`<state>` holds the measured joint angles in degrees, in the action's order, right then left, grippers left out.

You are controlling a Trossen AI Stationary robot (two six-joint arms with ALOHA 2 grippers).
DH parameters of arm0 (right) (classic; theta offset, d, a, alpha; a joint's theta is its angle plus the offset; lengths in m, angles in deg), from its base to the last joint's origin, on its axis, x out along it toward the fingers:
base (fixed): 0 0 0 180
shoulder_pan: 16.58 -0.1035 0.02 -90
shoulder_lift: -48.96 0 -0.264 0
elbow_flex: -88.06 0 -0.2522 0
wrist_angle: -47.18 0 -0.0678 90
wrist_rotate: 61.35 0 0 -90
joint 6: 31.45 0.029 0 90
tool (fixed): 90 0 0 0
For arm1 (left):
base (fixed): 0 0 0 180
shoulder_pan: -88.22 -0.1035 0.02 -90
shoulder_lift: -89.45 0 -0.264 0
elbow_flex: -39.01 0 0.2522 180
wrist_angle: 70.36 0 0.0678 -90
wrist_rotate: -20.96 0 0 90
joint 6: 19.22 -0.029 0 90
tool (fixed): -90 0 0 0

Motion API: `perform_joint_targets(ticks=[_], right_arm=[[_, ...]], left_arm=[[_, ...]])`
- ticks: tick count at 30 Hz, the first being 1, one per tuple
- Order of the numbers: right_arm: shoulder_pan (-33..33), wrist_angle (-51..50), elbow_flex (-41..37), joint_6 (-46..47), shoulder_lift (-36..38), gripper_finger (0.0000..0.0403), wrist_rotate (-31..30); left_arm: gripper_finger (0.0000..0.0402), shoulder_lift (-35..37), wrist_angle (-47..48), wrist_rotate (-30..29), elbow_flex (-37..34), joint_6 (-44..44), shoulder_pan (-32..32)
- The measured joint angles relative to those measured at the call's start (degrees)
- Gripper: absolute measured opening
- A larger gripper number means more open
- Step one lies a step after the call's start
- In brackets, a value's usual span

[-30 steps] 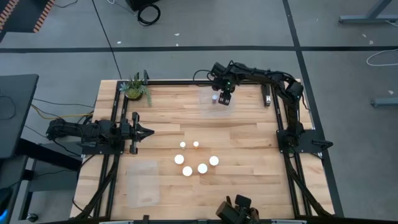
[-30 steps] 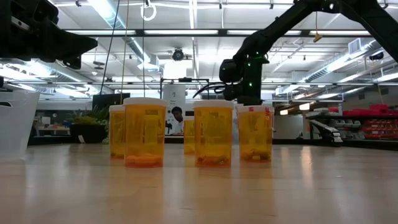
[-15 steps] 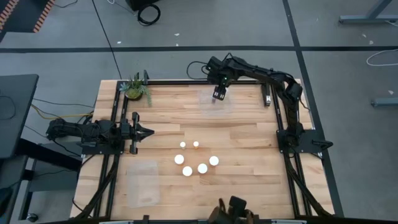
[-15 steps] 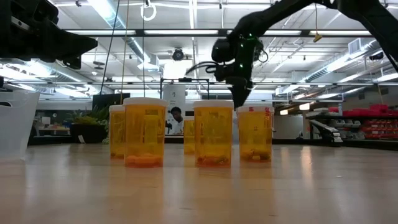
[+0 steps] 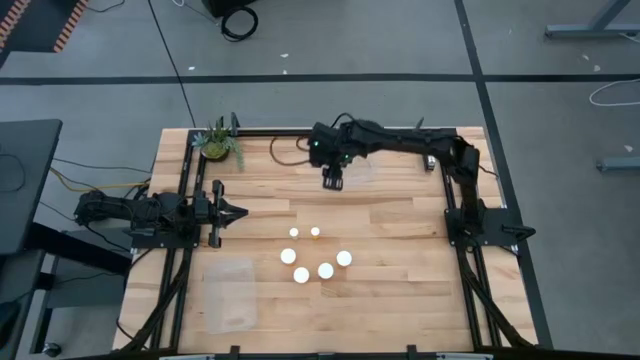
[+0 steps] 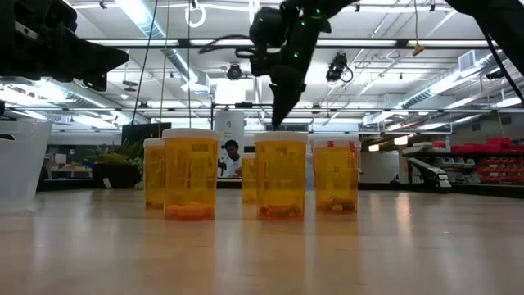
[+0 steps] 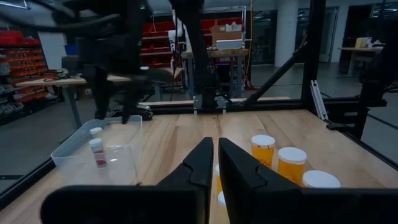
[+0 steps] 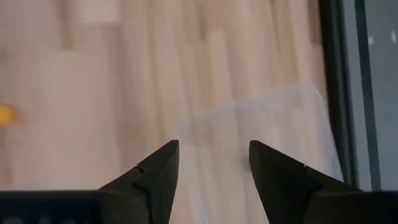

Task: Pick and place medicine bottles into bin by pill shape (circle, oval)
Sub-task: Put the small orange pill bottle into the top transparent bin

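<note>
Several white-capped orange medicine bottles (image 5: 315,255) stand upright in a cluster at the table's middle, also shown in the low view (image 6: 281,176). Two small bottles (image 7: 97,152) stand inside the clear bin (image 7: 74,146) at the far side. My right gripper (image 5: 332,182) hangs open and empty in the air beside that bin (image 5: 362,170), between it and the cluster; its fingers (image 8: 213,146) point steeply down. My left gripper (image 5: 236,211) waits at the left side, shut (image 7: 215,155) and level, pointing at the cluster.
A green potted plant (image 5: 218,143) stands at the far left corner. A second clear bin (image 5: 228,292) lies at the near left. Black frame rails run along the table's left, right and far edges.
My right gripper has swung from over the far bin toward the table's left and near side, rising as it went, and has rolled somewhat. It has stayed open and empty. The bottles have not moved.
</note>
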<state>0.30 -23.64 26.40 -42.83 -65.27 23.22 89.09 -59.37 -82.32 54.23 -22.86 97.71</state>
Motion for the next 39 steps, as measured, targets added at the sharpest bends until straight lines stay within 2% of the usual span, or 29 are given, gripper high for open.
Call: perform_joint_targets(ticks=[7, 13, 24, 30, 34, 39], right_arm=[[-7.4, 2.3, -0.1, 3.2, -0.2, 0.0202, 0.0], [-13.1, 6.4, -3.5, 3.5, -0.5, 0.0202, 0.0], [-21.7, 10.5, -3.7, 5.1, -0.5, 0.0203, 0.5], [-26.2, 12.3, -3.5, 8.1, -4.9, 0.0203, -3.1], [-27.6, 7.9, 1.4, 7.3, -8.4, 0.0203, -5.5], [-26.6, 2.9, 12.3, 5.4, -11.3, 0.0203, -6.0]], left_arm=[[0.0026, 0.0, 0.0, 0.0, 0.0, 0.0, 0.0], [0.0035, 0.0, 0.0, 0.0, 0.0, 0.0, 0.0], [0.0026, 0.0, 0.0, 0.0, 0.0, 0.0, 0.0], [0.0034, 0.0, 0.0, 0.0, 0.0, 0.0, 0.0], [0.0035, 0.0, 0.0, 0.0, 0.0, 0.0, 0.0], [0.0027, 0.0, 0.0, 0.0, 0.0, 0.0, 0.0]])
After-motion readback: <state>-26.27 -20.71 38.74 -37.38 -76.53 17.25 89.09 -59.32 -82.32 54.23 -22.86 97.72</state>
